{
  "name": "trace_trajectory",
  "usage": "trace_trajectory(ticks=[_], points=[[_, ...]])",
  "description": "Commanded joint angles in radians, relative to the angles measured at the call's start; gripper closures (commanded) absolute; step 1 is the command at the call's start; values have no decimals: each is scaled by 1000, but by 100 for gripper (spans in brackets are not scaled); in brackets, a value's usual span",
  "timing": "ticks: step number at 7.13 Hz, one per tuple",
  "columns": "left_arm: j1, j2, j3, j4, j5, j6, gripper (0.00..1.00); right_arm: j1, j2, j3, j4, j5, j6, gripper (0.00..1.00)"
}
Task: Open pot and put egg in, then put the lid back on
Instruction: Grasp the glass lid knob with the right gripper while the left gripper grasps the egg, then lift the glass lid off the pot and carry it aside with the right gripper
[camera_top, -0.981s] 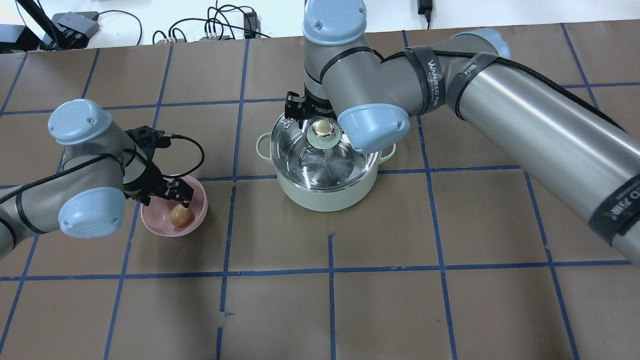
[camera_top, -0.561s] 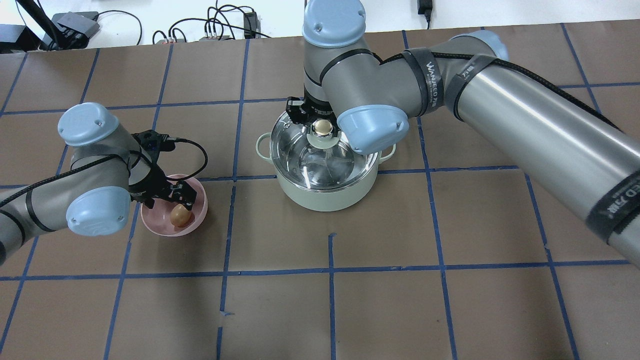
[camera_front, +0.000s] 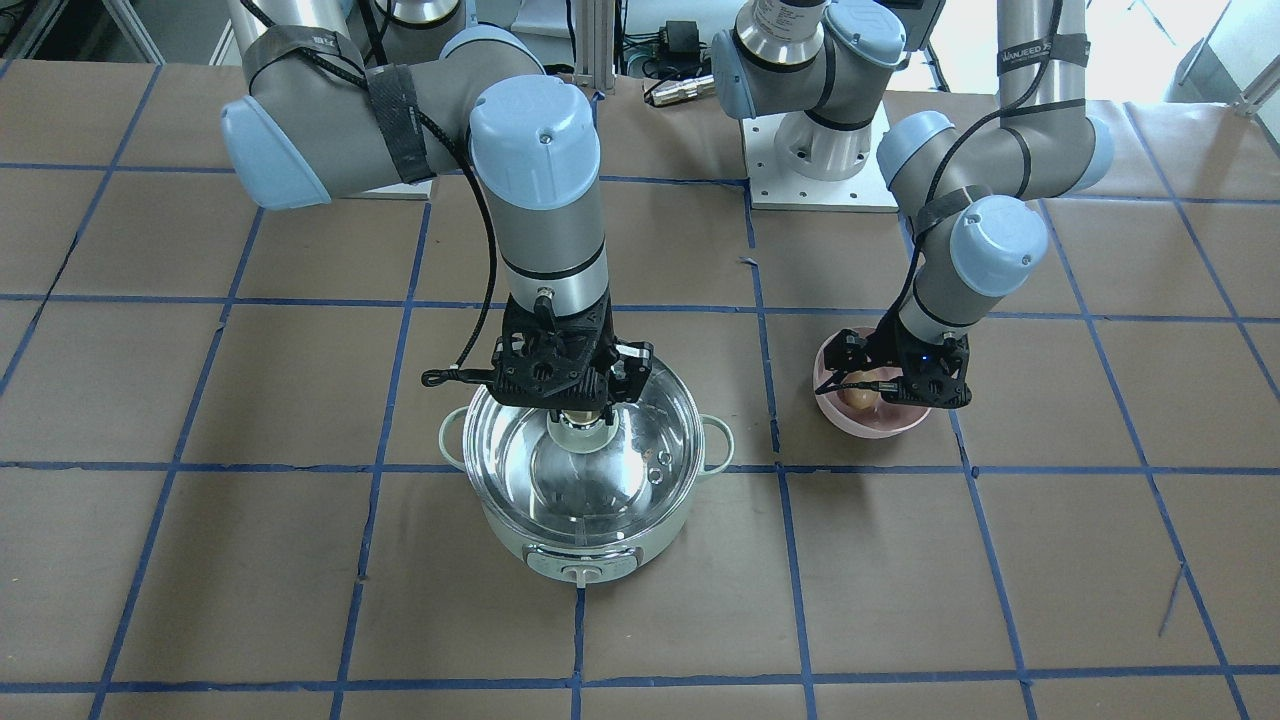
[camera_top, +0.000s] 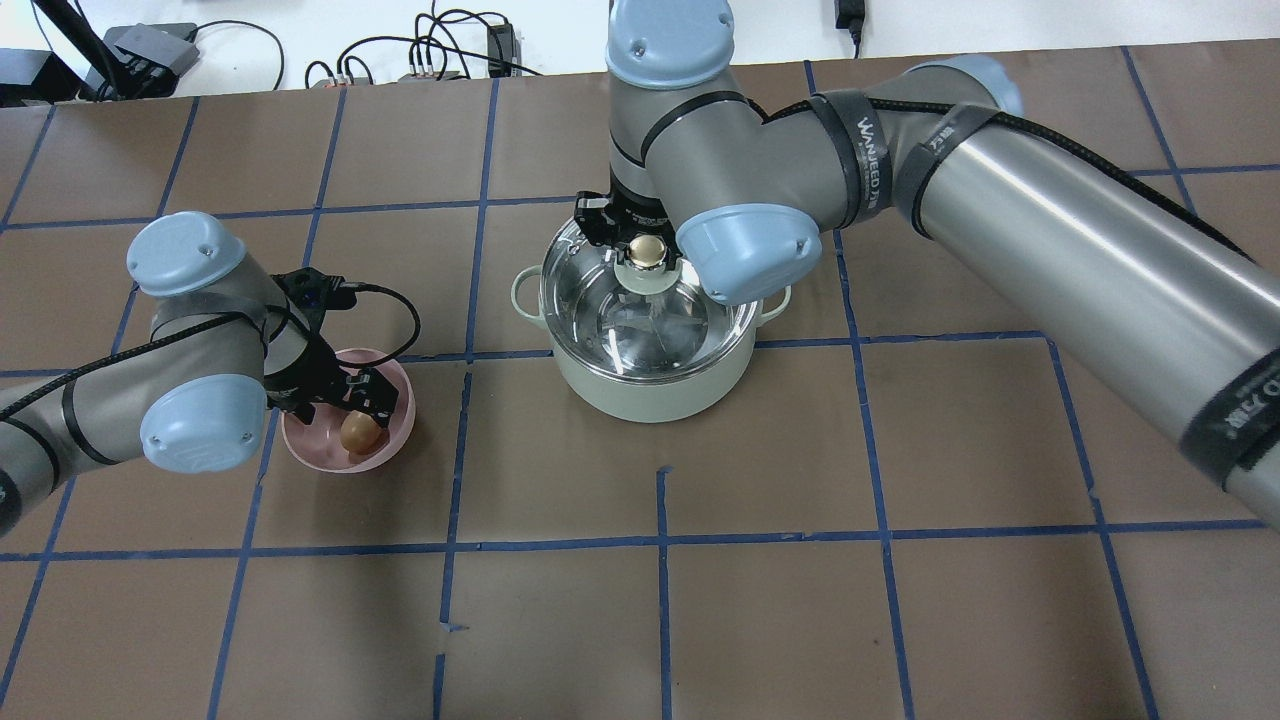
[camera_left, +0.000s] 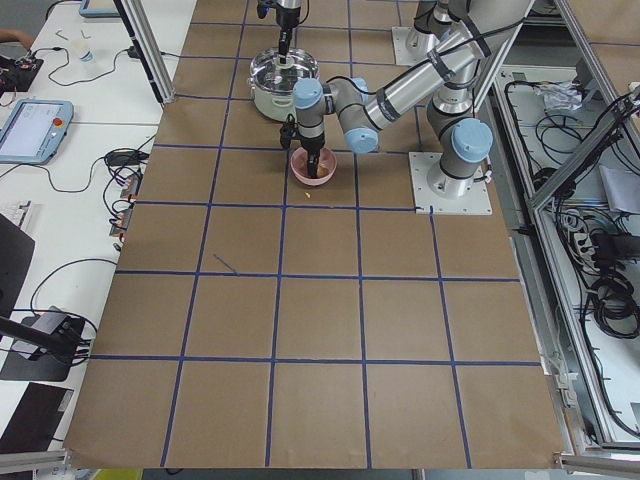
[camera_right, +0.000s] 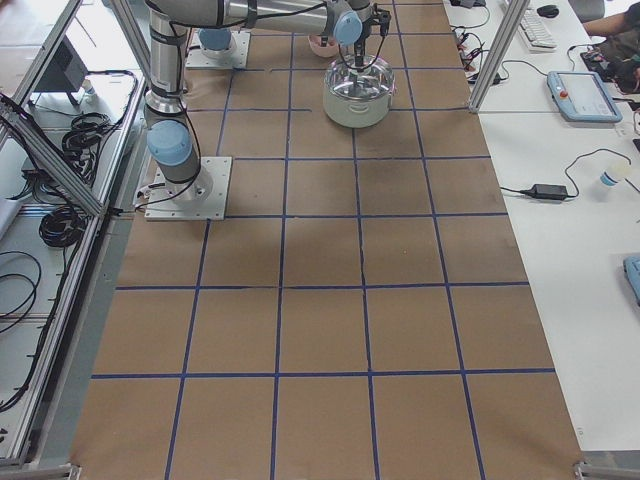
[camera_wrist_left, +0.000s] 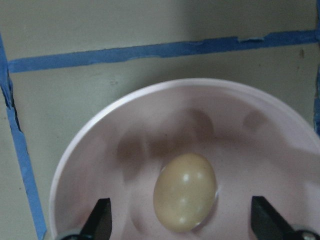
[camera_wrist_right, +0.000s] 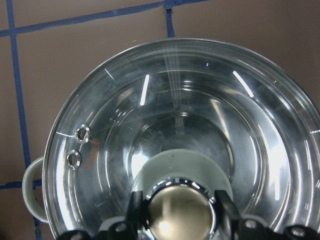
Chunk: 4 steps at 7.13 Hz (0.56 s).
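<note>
A: Start big. What sits on the worktop (camera_top: 900, 450)?

B: The pot (camera_top: 650, 395), near the middle and upright, with its dial facing away from the robot. The lid (camera_top: 600, 300) lies flat on its rim, so the pot is closed and the first step is not yet done.

A: And the right arm above it?

B: It comes straight down on the lid's centre, because the knob (camera_top: 648, 252) is the only handle on that glass disc. In the wrist view the right gripper (camera_wrist_right: 179, 215) has a finger pressed to each side of the knob. I judge it is clamped on the knob, with the lid seated. A straight vertical lift would keep the glass level and clear of the rim.

A: Next down in size?

B: The pink bowl (camera_top: 398, 420), well apart from the pot on the robot's left. It keeps the egg from rolling away.

A: And the egg itself?

B: The egg (camera_wrist_left: 185, 192) lies on its side in the bottom of the bowl. The left gripper (camera_wrist_left: 182, 222) hangs low over it with its jaws spread wide, one finger on either side and neither touching. My guess is that it is placed there so the egg can cross once the pot is open. The shell is smooth and curved, so a light, centred squeeze seems called for.
</note>
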Motion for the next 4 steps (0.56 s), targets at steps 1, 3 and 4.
trace_trajectory(ticks=[1,3,4], points=[[0,-7,-2,-1,-2,-2,3,-44,-42,-12,47,-5,-87,73],[0,-15,0,-5,-1,-2,5,-183,-131,-9,151,10,-234,73],[-2,-24,1,-5,-2,-2,6,-240,-168,3,187,8,-311,73]])
